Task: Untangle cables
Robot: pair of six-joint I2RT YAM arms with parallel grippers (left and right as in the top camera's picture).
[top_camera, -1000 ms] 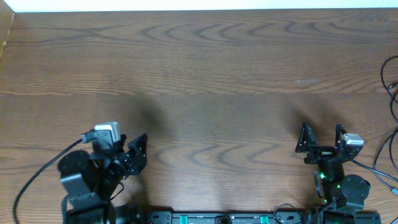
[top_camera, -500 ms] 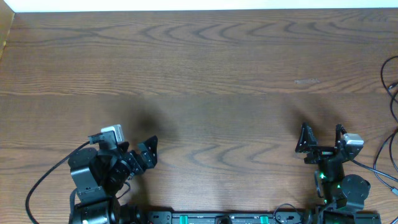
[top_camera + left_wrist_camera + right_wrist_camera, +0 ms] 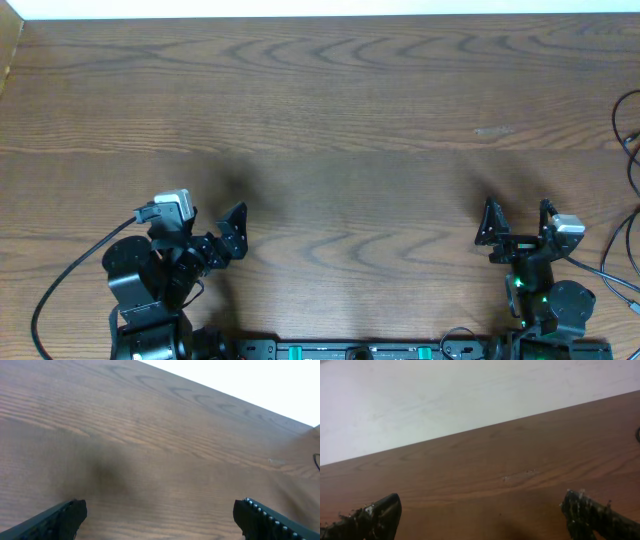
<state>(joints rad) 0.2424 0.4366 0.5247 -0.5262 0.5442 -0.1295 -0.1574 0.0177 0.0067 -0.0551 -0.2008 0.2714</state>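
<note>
Black cables show on the wooden table (image 3: 340, 120) in the overhead view. My left gripper (image 3: 207, 236) hovers near the front left, angled toward the right, and is open. In the left wrist view its gripper (image 3: 160, 512) has black fingertips (image 3: 70, 512) far apart over bare wood. My right gripper (image 3: 518, 222) sits at the front right, pointing away from the base, open. Only wood lies between its fingers (image 3: 380, 512) in the right wrist view (image 3: 482, 510).
Thin black cords (image 3: 630, 150) loop along the table's right edge; I cannot tell what they belong to. A thick black lead (image 3: 60, 285) trails from the left arm. The arms' base bar (image 3: 350, 350) runs along the front edge. A pale floor lies beyond the far edge.
The left gripper's jaws have spread wider, and the left arm swung right, then slightly back left. The right arm has not moved.
</note>
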